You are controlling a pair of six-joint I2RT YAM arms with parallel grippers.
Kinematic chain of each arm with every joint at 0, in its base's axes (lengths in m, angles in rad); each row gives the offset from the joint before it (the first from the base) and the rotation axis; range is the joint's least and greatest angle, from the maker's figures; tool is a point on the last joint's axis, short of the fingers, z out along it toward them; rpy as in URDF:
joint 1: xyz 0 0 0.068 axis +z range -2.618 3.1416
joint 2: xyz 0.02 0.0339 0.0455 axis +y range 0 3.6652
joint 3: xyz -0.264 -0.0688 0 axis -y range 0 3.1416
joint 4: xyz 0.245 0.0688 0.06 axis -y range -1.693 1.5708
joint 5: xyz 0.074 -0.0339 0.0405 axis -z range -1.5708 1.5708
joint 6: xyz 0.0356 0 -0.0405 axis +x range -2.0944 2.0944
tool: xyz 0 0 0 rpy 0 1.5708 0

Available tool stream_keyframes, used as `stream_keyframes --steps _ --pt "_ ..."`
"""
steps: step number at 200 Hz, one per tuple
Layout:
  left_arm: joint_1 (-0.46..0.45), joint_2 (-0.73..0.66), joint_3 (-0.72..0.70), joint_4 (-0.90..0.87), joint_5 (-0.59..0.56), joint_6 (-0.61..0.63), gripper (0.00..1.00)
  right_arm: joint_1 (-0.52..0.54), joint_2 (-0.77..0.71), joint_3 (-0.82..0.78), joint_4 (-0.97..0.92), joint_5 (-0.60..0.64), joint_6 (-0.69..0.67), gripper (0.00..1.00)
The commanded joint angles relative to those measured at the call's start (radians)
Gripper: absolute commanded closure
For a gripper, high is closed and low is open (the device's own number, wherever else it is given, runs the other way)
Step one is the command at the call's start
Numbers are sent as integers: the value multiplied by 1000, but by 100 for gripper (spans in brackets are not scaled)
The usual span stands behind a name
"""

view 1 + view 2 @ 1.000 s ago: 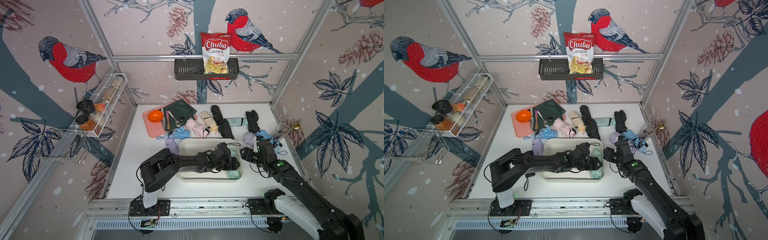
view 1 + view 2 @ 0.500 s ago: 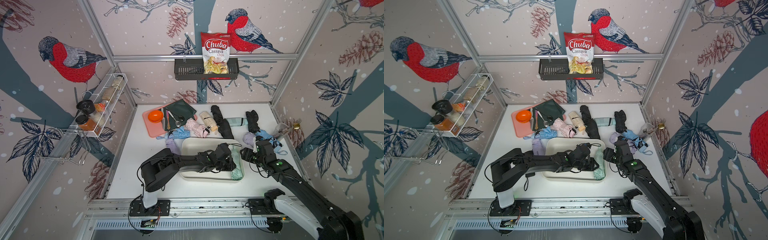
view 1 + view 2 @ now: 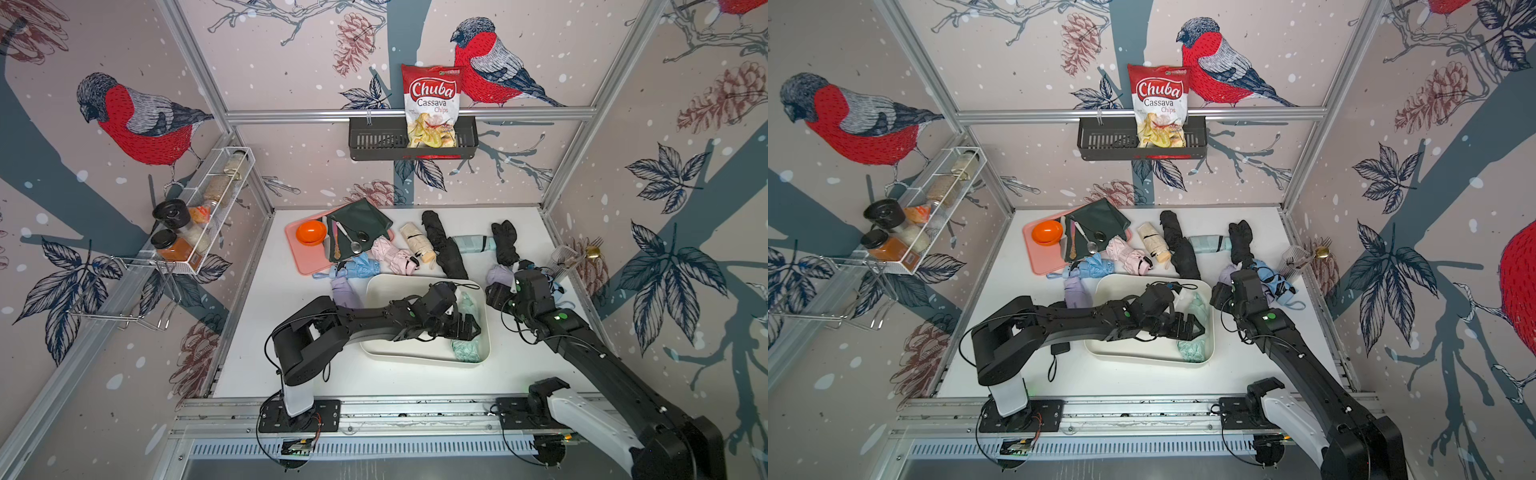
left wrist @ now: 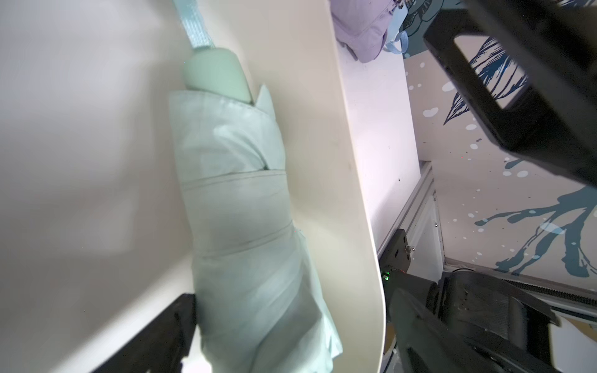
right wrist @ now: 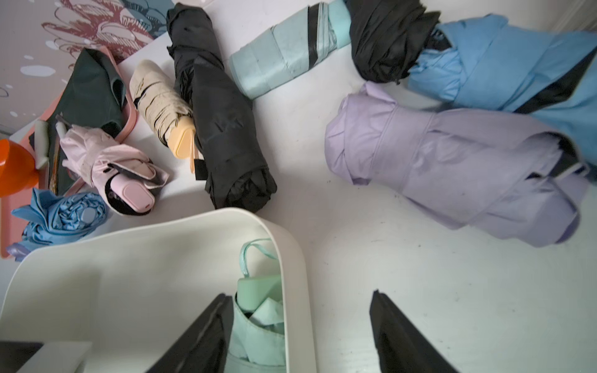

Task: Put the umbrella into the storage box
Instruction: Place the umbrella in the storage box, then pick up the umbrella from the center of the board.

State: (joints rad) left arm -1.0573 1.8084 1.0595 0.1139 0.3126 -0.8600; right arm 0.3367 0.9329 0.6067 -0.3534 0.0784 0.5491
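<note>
Well, mint umbrella (image 3: pixel 465 351) is laid in the storage box (image 3: pixel 384 291), long axis along its right wall, under the L gripper (image 3: pixel 467 326) (jaws spread, nothing held), w/ R gripper (image 5: pixel 298 294), likewise spread & empty, parked just outside that wall.

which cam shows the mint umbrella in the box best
The left wrist view: the mint umbrella fills it, lying along the storage box wall. In both top views the left tool covers its middle; the right wrist view catches only its handle end.
</note>
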Motion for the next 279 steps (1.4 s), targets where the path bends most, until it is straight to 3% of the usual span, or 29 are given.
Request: stream_keyframes --steps 1,43,83,118,134,169,199,279 --pt "17 -32 -14 -22 -23 52 2 -21 16 34 -16 35 -21 29" --pt "72 -119 -101 -81 -97 36 2 -43 38 75 -36 43 -29 29" --pt "101 -314 -148 -318 -380 39 1 -45 21 73 -34 46 -28 26" --pt "142 -565 -202 -527 -659 -30 2 -45 6 53 -13 49 -23 22" --pt "189 -680 -254 -578 -728 -51 2 -45 4 53 -13 60 -25 20" --pt "448 -857 -391 -495 -620 12 1 -54 21 54 7 92 -24 15" --pt "633 -801 -403 -409 -506 60 2 -64 77 97 20 96 -11 15" --pt "684 -440 -272 -345 -426 116 8 -72 314 233 4 83 42 10"
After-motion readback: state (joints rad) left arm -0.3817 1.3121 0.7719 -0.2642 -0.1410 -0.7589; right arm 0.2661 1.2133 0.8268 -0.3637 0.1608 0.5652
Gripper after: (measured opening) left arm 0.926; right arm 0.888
